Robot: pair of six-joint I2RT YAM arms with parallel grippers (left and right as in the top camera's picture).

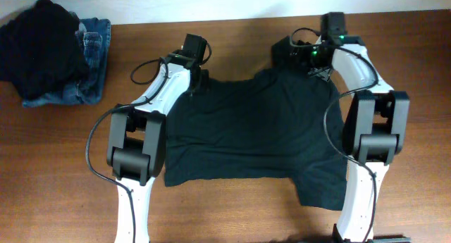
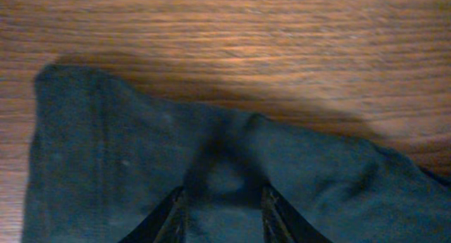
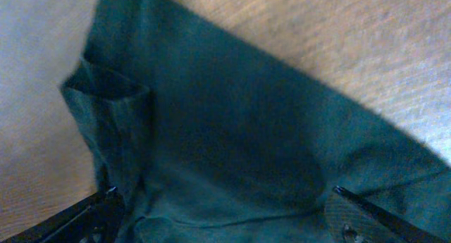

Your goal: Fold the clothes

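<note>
A brown wooden table [image 1: 232, 32] with a fine grain running along its length fills the overhead view from edge to edge, its top matte with a soft glare in the wrist views. The dark T-shirt [image 1: 254, 130] lies spread flat at the middle of it, between the two arms, one sleeve [image 1: 320, 194] sticking out toward the near right corner and the far edge slightly rumpled. The left gripper [image 2: 222, 194] sits low over the shirt's far left corner; its fingers [image 2: 173, 215] stand partly apart with a small pucker of cloth rising just ahead of them, and they pinch nothing. The right gripper [image 3: 224, 194] hangs over the far right corner with its jaws spread wide, the cloth lying loose beneath them and a folded sleeve cuff [image 3: 106, 109] just beside the one finger. Bare wood shows beyond the shirt's edge in both wrist views. At the far left corner of the table, well apart from the shirt, a heap of black cloth [image 1: 39, 39] rests on blue denim jeans [image 1: 95, 53].
</note>
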